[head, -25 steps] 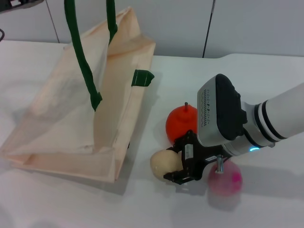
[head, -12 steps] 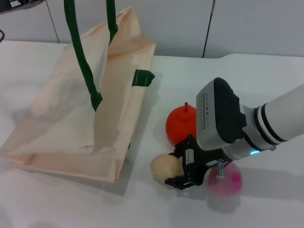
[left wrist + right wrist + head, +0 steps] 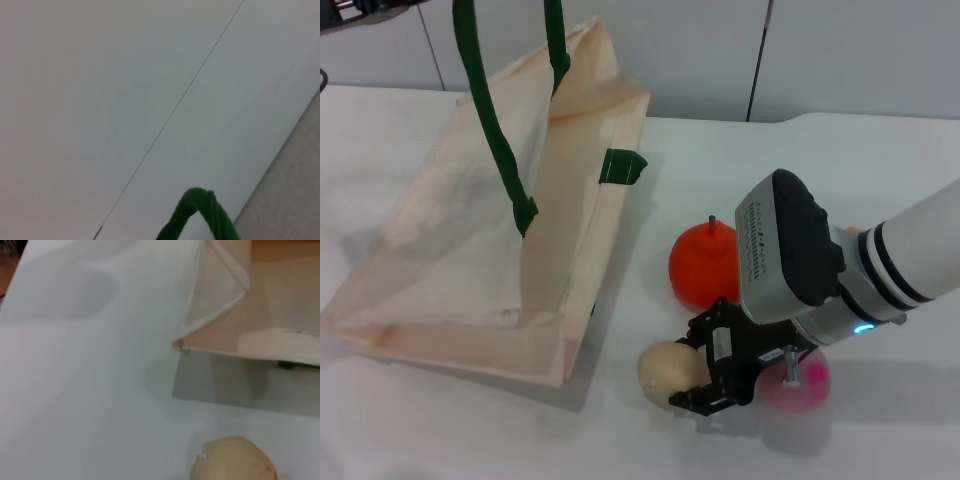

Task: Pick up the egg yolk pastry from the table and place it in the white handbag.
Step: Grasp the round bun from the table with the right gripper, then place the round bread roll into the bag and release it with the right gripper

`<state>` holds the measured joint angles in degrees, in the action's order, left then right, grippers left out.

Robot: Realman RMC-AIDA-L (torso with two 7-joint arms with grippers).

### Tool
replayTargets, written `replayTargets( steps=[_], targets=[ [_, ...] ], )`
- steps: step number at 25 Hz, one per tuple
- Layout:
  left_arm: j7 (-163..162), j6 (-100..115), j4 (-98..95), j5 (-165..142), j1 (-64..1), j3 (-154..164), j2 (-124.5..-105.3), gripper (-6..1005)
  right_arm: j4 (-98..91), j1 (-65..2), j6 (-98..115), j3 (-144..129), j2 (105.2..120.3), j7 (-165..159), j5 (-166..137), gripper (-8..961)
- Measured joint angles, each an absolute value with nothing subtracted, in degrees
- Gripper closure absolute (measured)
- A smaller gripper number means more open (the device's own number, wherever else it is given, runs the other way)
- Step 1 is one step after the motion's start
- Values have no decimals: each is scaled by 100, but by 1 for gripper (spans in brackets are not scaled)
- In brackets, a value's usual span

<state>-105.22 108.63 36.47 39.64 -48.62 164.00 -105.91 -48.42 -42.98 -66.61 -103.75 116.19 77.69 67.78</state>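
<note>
From the head camera, the right arm's black gripper (image 3: 705, 365) is down at table level, its jaws spread apart on either side of the small round pale beige egg yolk pastry (image 3: 666, 370), which sits on the white table (image 3: 880, 180) at the fingertips; whether the fingers actually press it, I can't tell. Just behind the gripper's wrist lies a pink egg-shaped ball (image 3: 802, 379), and beyond the fingers, on the far side, a round orange fruit with a little stem (image 3: 700, 262). Off to the gripper's far left stands the big cream cloth handbag (image 3: 470, 240), mouth gaping, one dark green rope handle (image 3: 495, 130) pulled straight up out of frame.

Left wrist view: only a loop of that green rope handle (image 3: 200, 215) against a pale wall. Its own gripper doesn't show, but it is nearly closed.

Right wrist view: the pastry (image 3: 234, 459) lies right up close, bare table ahead of it, and the handbag's folded cream corner (image 3: 220, 295) farther on, apart from the pastry.
</note>
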Motion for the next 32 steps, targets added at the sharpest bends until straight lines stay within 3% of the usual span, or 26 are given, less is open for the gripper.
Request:
replayTargets(
  steps=[22, 32],
  targets=[
    [-10559, 10886, 3647, 3972, -4850, 16400, -10569, 782, -6020, -3949, -7761, -9153, 11560, 7913, 6693, 376],
    [-10566, 10947, 3383, 4004, -4962, 16401, -10516, 776, -6093, -4475, -7068, -8874, 11593, 7937, 6732, 381]
  ],
)
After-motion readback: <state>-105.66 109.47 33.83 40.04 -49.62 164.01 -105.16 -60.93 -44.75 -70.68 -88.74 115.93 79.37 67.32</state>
